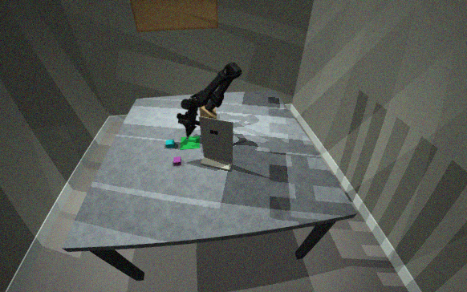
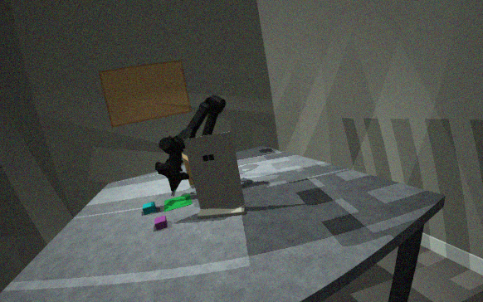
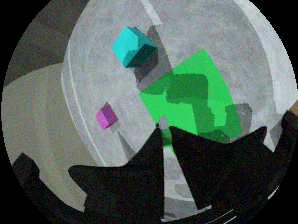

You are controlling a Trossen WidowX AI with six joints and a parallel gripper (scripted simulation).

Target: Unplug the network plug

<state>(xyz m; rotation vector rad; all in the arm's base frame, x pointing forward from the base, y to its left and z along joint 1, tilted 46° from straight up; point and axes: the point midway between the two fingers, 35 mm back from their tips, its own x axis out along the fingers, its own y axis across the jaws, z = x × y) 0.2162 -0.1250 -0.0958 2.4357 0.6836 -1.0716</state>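
My gripper [image 1: 189,134] [image 2: 173,192] [image 3: 164,131] points down, shut on the plug. The plug [image 3: 162,121] shows as a small grey end with a green part between the fingertips in the wrist view; the fingers hide most of it. The marked square [image 1: 188,143] [image 2: 177,203] [image 3: 197,62] is bright green and lies flat on the table. The fingertips are over or near its edge, seemingly above the table; the exact height is hard to tell. The upright panel [image 1: 217,146] [image 2: 216,182] stands to the right of the gripper. Two dark openings [image 1: 213,131] [image 2: 208,158] show in it, with no plug visible there.
A cyan cube [image 1: 169,143] [image 2: 148,207] [image 3: 131,45] lies just left of the square. A magenta cube [image 1: 177,160] [image 2: 161,222] [image 3: 106,116] lies nearer the top and exterior views. A tan wooden piece [image 1: 208,111] stands behind the panel, near the arm.
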